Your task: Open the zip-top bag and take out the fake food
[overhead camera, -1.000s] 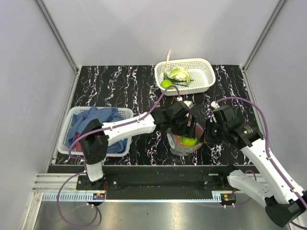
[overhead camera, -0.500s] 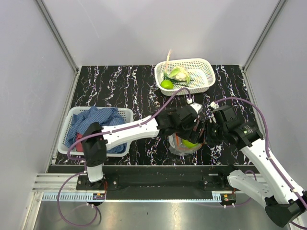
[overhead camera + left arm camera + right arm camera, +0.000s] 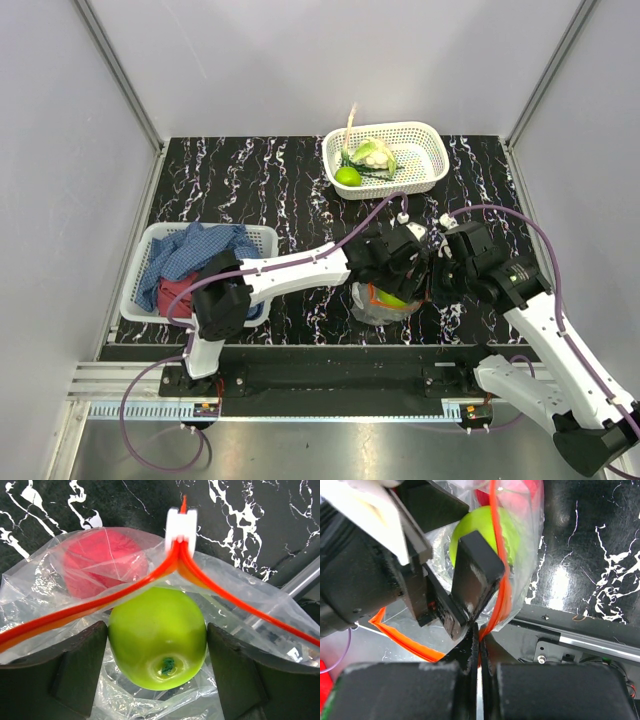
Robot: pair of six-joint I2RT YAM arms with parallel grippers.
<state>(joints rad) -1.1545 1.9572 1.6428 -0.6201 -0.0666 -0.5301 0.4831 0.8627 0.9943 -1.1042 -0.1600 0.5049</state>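
Left pincer (image 3: 157, 628) advanced into zip-top bag (image 3: 35, 600), wide around green fruit (image 3: 152, 652).

The left arm stretches low across from its base, wrist bent down over the zip-top bag (image 3: 45, 597). The left gripper (image 3: 157, 680) has its jaws spread wide at the bag's mouth. The right arm folds in from the bag's right, and the right gripper (image 3: 476, 645) is clamped tight on the bag's rim.
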